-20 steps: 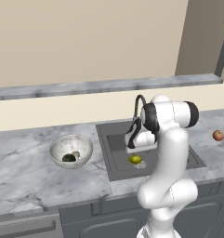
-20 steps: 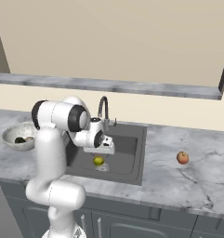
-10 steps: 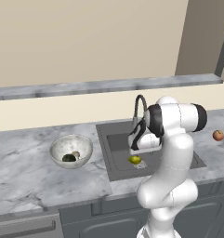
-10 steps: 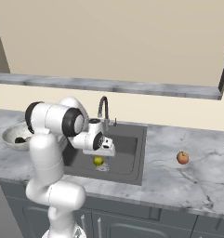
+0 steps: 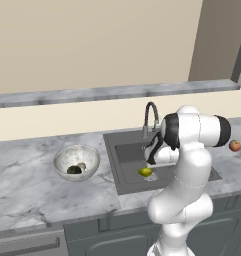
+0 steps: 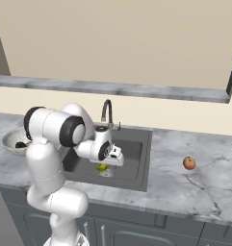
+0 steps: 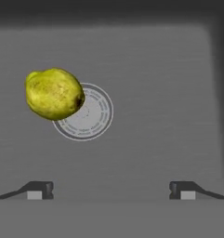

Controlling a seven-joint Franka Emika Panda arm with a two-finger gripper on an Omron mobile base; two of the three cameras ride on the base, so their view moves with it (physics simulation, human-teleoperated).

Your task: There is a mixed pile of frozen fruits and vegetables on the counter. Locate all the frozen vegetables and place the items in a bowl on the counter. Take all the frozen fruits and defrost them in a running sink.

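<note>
A: How do we stand?

B: Our arm [image 5: 189, 165] rises from the base, bends at the elbow and folds back down over the sink [image 5: 123, 155]. The tool [image 7: 111, 189] points at the basin floor with its tips spread wide and nothing between them.

A: Where is the lemon [image 7: 54, 93]?

B: In the hand view it lies ahead of the tool and off toward the left tip, resting on the basin floor and overlapping the rim of the drain [image 7: 88, 112]. We see it under the tool from the left base view too.

A: The other fruit?

B: The apple [image 6: 188, 163] sits on the surface [image 6: 194, 182], well off to the tool's right, past the sink's edge.

A: And the vegetables?

B: Both are in the bowl [image 5: 76, 161], well to the tool's left: the dark lump [image 5: 73, 170] with the mushroom [image 5: 82, 165] just beside it.

A: Room to move?

B: Bare basin floor spreads ahead and to the right of the tool; the far wall shows as a dark band at the top of the hand view. The faucet [image 5: 149, 116] stands just behind the tool.
</note>
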